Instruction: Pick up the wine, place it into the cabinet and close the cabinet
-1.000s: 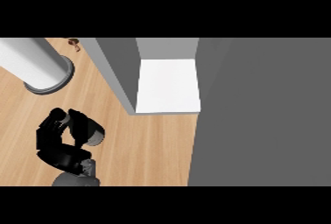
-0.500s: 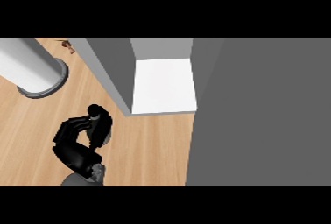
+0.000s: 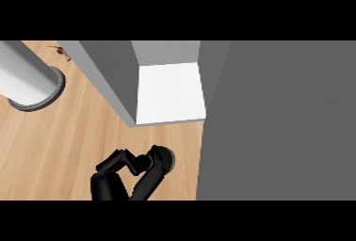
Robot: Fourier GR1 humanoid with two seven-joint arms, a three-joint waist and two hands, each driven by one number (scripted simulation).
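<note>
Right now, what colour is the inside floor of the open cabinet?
White, seen in the head view: cabinet floor.

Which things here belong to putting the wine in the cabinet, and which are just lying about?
For the job: wine, held in the hand; open cabinet.
Lying about: white cylinder; small brown thing, both on the counter.

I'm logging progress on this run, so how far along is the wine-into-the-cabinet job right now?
Done: the dark wine bottle looks picked up, with a black robot hand curled round it above the light wooden counter; which hand it is can't be told. In hand: carrying it toward the open grey cabinet with a white floor, just ahead. Left: set it inside, then close the cabinet, whose inside shows no bottle yet.
</note>
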